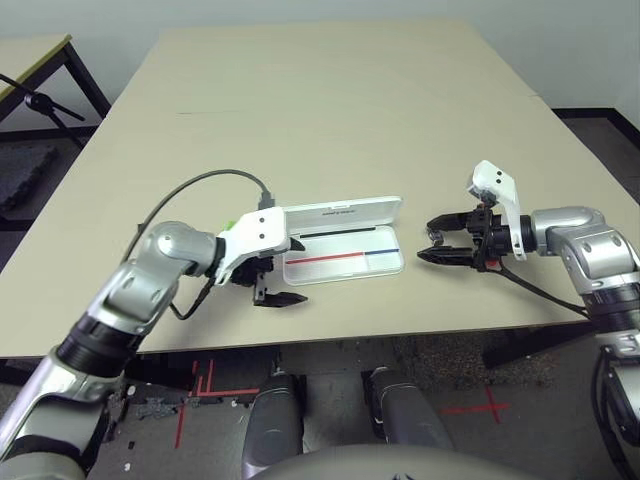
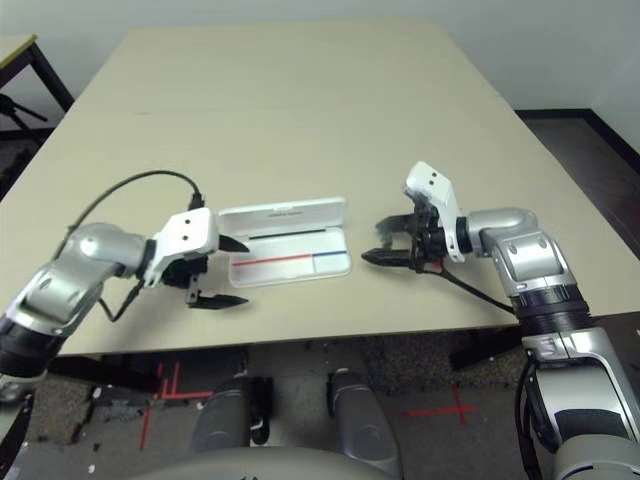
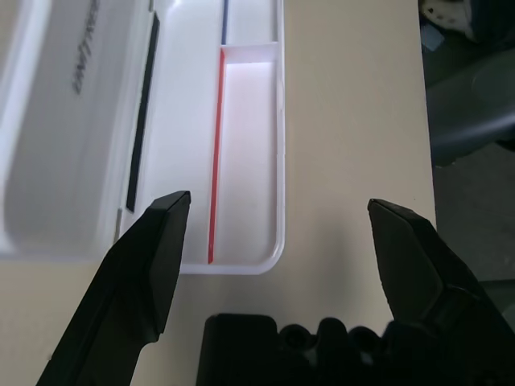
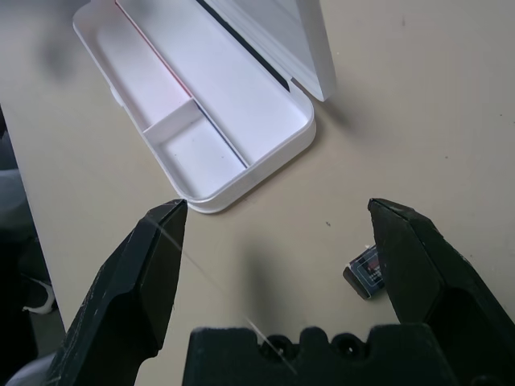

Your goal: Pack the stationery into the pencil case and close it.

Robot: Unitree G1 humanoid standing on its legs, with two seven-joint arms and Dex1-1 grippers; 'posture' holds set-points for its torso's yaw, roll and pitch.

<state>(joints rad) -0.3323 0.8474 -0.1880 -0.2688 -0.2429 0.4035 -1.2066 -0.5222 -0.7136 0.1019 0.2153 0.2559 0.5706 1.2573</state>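
Our left gripper (image 1: 272, 285) and right gripper (image 1: 437, 243) both gape empty. The pencil case (image 1: 345, 250) lies open between them; we should centre the right over the tiny dark piece (image 4: 366, 269) before pinching.

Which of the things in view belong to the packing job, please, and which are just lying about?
For the job:
- open pencil case
- small dark piece on the table beside it
- lime-green stick, mostly hidden behind the left arm
- left end effector and right end effector, both open

Lying about:
- side table
- black stand
- red floor tape
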